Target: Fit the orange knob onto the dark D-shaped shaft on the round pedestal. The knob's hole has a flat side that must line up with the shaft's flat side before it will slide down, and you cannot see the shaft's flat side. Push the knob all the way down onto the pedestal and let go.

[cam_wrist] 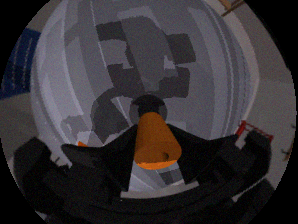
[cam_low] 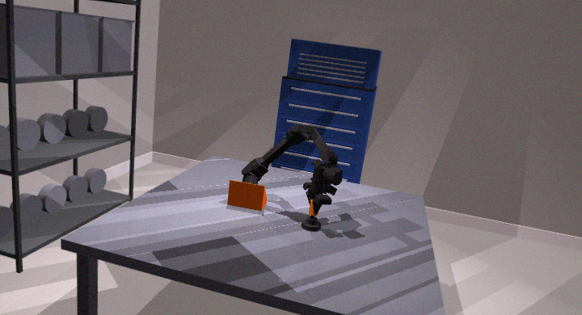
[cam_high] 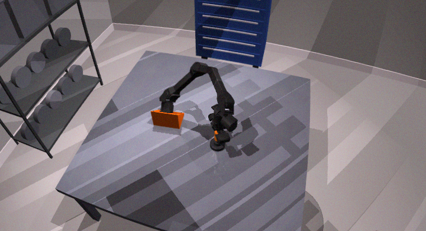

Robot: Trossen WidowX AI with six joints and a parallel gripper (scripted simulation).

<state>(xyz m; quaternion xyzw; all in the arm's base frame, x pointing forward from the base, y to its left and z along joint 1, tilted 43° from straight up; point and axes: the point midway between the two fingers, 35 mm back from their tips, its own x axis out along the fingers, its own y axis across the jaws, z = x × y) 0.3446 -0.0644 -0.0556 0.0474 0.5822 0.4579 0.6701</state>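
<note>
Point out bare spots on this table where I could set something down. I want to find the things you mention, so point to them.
The table (cam_high: 128, 157) (cam_low: 196, 239) shows bare top between its near edge and the round pedestal (cam_high: 217, 146) (cam_low: 311, 225), and from the pedestal to the right edge. It's crowded at the pedestal, where the gripper (cam_high: 219, 135) (cam_low: 315, 207) (cam_wrist: 152, 127) grips the orange knob (cam_high: 216, 135) (cam_low: 312, 207) (cam_wrist: 156, 137).

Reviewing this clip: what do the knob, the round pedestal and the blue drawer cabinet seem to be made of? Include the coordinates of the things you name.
Orange knob (cam_low: 312, 207) (cam_wrist: 156, 137): probably matte plastic; even colour, no sharp glints.
Round pedestal (cam_high: 217, 146) (cam_low: 310, 225): dark and smooth, plastic or coated metal; the look doesn't settle which.
Blue drawer cabinet (cam_high: 229, 30) (cam_low: 322, 123): likely painted sheet metal; flat, crisp-edged fronts with pale bar handles.
</note>
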